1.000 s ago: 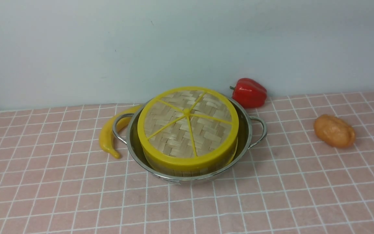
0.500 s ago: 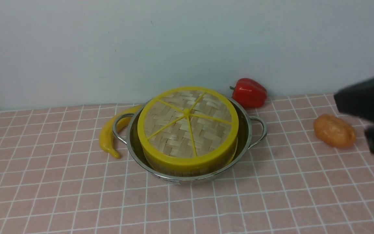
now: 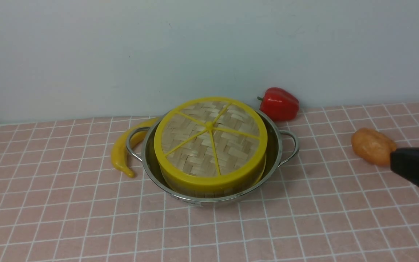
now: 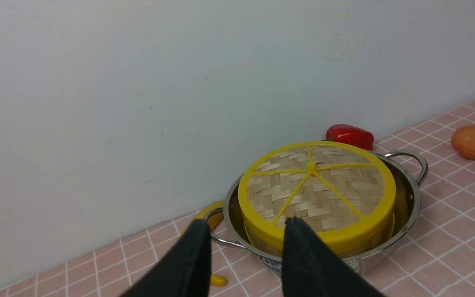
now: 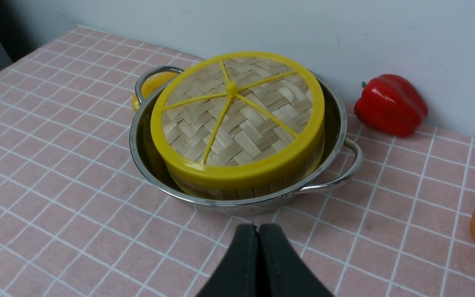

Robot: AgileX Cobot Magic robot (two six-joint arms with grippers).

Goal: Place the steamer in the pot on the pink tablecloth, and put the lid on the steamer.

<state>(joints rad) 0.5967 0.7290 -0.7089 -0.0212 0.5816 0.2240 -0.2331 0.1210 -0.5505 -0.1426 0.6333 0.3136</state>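
The steel pot (image 3: pixel 275 151) stands on the pink tablecloth (image 3: pixel 304 225) with the steamer (image 3: pixel 209 191) inside it. The woven lid (image 3: pixel 209 145) lies flat on the steamer and hides its contents. My right gripper (image 3: pixel 395 160) reaches in from the right edge, well clear of the pot. In the right wrist view its fingers (image 5: pixel 258 229) are pressed together, shut on nothing, just short of the pot (image 5: pixel 336 119). My left gripper (image 4: pixel 245 225) is open and empty, back from the pot's (image 4: pixel 410 198) left side, and does not show in the front view.
A yellow banana (image 3: pixel 120 153) lies against the pot's left handle. A red pepper (image 3: pixel 278 103) sits by the back wall behind the pot. An orange potato-like toy (image 3: pixel 371 145) lies on the right, well below my right gripper's tip.
My right gripper came into the front view from the right edge, dropped lower and shut. The pot, steamer and lid have not moved.
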